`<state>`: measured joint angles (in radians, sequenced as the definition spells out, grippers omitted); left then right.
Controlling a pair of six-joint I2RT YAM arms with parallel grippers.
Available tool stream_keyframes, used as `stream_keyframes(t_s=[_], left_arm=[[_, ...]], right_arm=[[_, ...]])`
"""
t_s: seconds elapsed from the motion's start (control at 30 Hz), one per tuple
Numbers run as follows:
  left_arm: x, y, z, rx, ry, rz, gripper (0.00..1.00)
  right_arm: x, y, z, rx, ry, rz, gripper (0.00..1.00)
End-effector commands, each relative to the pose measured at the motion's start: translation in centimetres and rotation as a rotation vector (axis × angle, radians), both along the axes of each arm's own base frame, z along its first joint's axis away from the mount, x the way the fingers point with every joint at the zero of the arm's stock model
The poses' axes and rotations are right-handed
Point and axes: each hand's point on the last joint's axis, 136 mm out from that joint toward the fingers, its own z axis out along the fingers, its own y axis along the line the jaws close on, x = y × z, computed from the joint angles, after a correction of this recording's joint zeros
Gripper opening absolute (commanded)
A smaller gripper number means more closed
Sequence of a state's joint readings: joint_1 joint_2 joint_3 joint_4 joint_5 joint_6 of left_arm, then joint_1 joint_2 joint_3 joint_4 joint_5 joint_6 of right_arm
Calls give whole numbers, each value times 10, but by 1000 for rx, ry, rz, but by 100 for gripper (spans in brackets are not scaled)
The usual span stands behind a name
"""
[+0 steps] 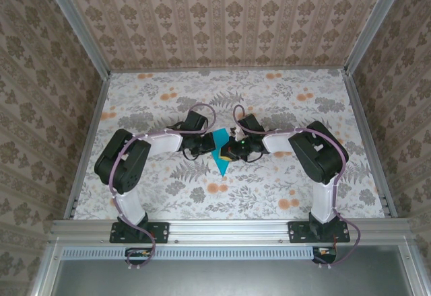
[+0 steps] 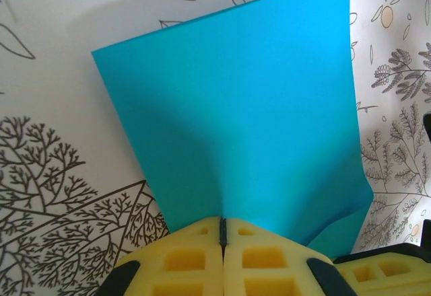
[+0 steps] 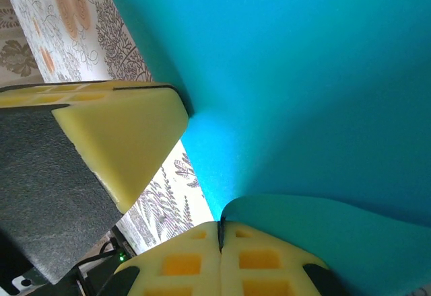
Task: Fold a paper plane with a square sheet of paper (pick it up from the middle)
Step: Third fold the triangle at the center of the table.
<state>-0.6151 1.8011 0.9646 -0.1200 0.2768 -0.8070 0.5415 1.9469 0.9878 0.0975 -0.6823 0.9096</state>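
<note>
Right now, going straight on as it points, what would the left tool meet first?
The teal paper pinched in the left tool; beyond it probably the flowered table, depth unclear.

Bright even light, no glare; top view sharp. Soft shadow on table (image 2: 54, 74) upper-left of paper (image 2: 236, 107); wrist views bit soft.

Seen from above, the paper plane (image 1: 219, 158) is too small to show its crease, and its middle part is partly covered by the left gripper (image 1: 207, 146) and the right gripper (image 1: 229, 151). In the left wrist view its top corner is cut off and its near edge vanishes between the pressed-together jaws. In the right wrist view it runs off the top and right edges, blurred.
</note>
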Motion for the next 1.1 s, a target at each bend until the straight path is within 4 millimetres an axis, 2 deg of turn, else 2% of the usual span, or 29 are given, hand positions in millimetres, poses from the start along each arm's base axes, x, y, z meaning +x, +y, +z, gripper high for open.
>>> stream_keyframes(t_s=[0.0, 1.07], left_arm=[[-3, -3, -5, 11, 18, -31, 6], [-5, -7, -8, 12, 28, -40, 6]], right_arm=[[-4, 3, -5, -10, 9, 36, 2], [-5, -2, -17, -53, 17, 43, 1]])
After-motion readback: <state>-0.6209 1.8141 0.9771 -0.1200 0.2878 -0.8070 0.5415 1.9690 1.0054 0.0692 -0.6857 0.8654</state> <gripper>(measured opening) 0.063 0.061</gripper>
